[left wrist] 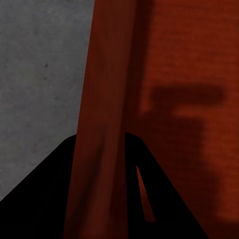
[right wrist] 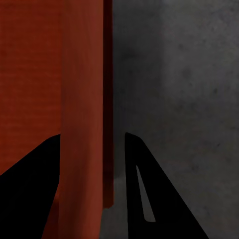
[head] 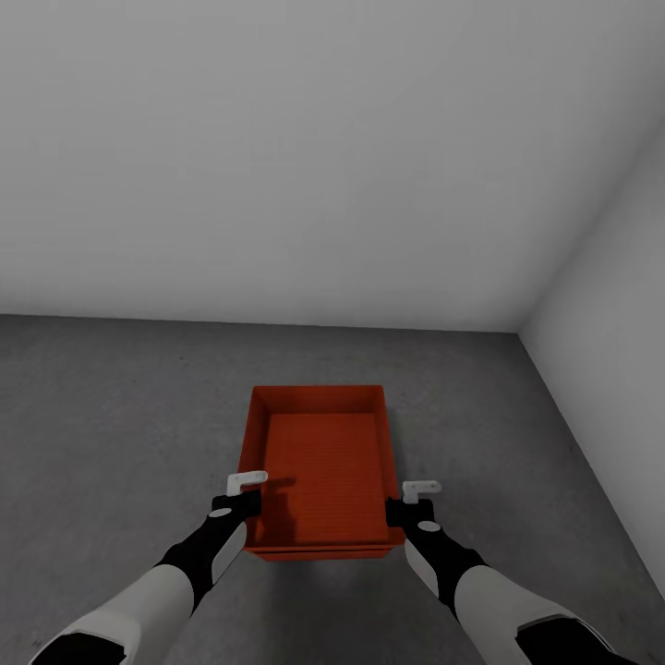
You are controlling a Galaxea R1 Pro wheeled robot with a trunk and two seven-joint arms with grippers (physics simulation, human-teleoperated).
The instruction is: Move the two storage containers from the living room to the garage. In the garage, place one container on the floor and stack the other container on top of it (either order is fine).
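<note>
Dark grey speckled concrete floor [head: 111, 416], plain white walls [head: 305, 157] meeting in a corner at right.

Storage containers: one orange-red storage container [head: 319, 466]
Grippers: two, left gripper [head: 242, 489] and right gripper [head: 413, 499]
Walls: two white walls [head: 277, 157]

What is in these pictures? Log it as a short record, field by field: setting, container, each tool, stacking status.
setting: dark grey concrete floor, plain white walls, near a corner
container: one orange-red storage container, open top, empty inside, seen from above
left tool: straddles the container's left wall, one finger either side, seen in the left wrist view
right tool: straddles the right wall the same way
contact with floor: cannot tell whether the container rests on it or is held just above
stacking status: no stack yet
</note>
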